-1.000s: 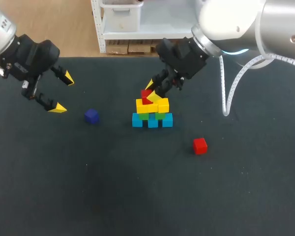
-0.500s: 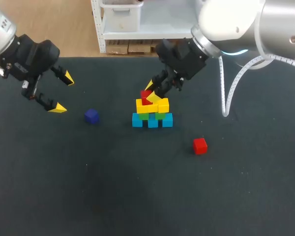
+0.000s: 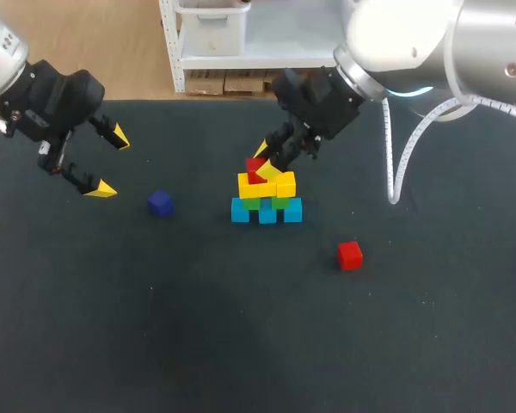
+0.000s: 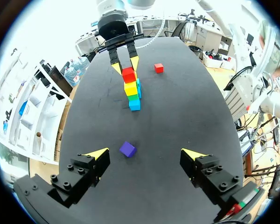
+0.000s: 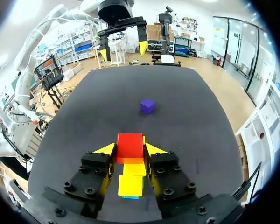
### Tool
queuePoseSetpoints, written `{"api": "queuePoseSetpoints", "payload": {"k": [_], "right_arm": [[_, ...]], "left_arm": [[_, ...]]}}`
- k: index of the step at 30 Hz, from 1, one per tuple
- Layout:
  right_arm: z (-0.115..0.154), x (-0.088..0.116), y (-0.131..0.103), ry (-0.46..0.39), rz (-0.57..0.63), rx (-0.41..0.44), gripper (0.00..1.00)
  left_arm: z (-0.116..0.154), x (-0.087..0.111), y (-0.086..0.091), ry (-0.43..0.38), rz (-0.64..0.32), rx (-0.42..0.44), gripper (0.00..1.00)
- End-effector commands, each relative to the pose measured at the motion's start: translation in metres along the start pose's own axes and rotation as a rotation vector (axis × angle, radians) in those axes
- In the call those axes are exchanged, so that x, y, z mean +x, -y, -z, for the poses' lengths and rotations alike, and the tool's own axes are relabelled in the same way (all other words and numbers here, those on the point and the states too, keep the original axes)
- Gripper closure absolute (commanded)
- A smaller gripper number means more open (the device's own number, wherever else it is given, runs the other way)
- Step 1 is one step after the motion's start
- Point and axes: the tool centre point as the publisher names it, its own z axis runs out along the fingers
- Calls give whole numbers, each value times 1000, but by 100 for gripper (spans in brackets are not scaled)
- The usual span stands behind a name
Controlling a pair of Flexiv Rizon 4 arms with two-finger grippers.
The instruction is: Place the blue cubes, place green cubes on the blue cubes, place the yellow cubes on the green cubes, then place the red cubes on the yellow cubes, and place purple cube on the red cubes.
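a red cube (image 5: 130, 142) is pinched by the right gripper (image 5: 130, 150) atop the yellow cubes (image 3: 284, 185); release seems called for. the left gripper (image 4: 145, 153) is spread.

I see a dark tabletop (image 3: 198, 327): a row of blue cubes (image 3: 267, 212), purple cube (image 3: 161, 203) left, red cube (image 3: 350, 255) right.

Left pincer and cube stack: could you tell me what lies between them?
Only the purple cube, on the table ahead of the left pincer, with the stack beyond it; the left wrist view shows this.
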Motion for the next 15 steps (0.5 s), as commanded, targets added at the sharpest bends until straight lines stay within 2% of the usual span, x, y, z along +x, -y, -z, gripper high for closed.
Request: {"api": "queuePoseSetpoints", "payload": {"k": [1, 15], "right_arm": [[0, 0, 2, 0, -1, -3, 69], [0, 1, 2, 0, 0, -5, 59]], "left_arm": [[-1, 2, -1, 4, -4, 1, 0], [-1, 2, -1, 4, -4, 1, 0]]}}
